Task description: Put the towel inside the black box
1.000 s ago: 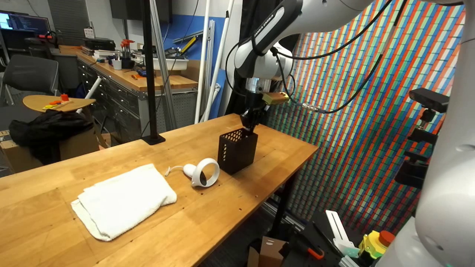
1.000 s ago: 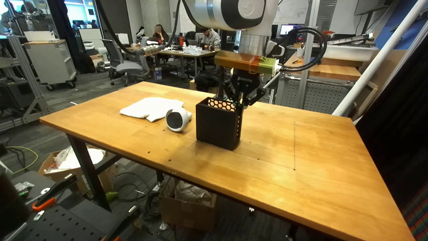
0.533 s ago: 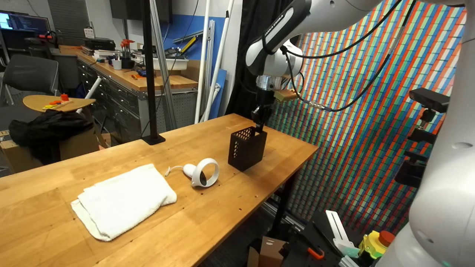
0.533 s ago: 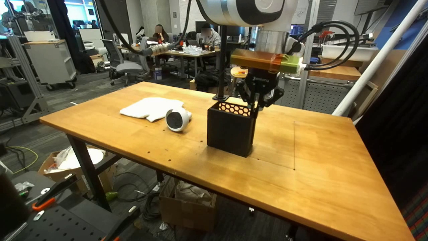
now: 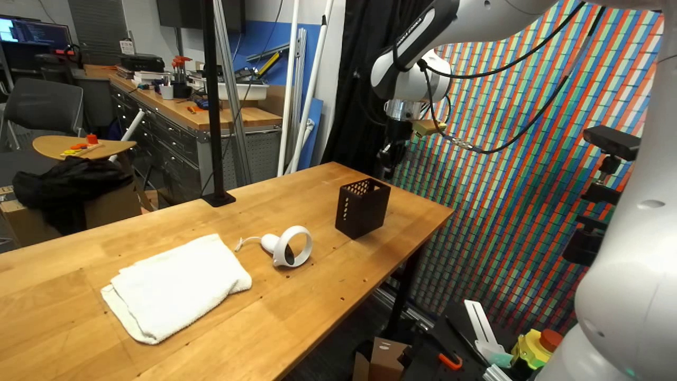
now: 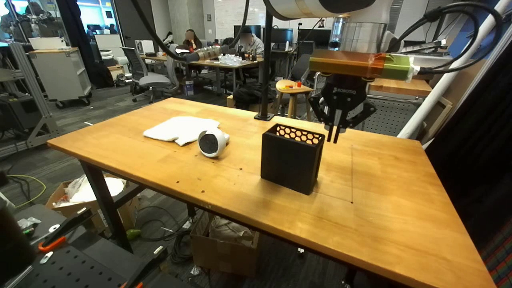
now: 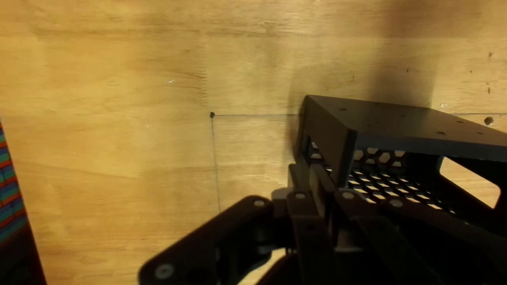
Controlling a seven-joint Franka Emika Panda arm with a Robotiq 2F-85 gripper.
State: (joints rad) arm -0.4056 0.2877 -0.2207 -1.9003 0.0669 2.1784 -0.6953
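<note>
My gripper [image 6: 333,139] points straight down above the wooden tabletop [image 6: 384,208], released, its fingers [image 6: 330,131] drawn close to each other with a narrow gap between them. Just beside the fingers, the black box [image 6: 290,164] stands upright on the tabletop, open at the top; in an exterior view a sliver of wood shows between box and fingertips. From the wrist view I look past those fingertips into the box, onto its honeycomb mesh, while a dark dot [image 7: 212,114] and pencil-thin lines [image 7: 257,115] mark the tabletop on the side of my gripper away from the box. The towel [image 5: 180,286], white and folded, lies flat on the tabletop outside the box, well apart from my gripper and on the far side of the box from it. Between box and towel lies a white controller [image 6: 210,144] with a ring, near the towel. Directly above my gripper sits an amber-and-green casing [image 6: 352,65], topped by the pale arm [image 5: 476,26]. A black pole [image 6: 265,76] rises from the tabletop's edge, apart from my gripper, in both exterior views. Well beyond my gripper, in an exterior view, two people [image 6: 253,45] sit at a cluttered desk [image 6: 248,63]; nearer stands a stool [image 6: 294,91] bearing red and yellow pieces [image 6: 298,84].
</note>
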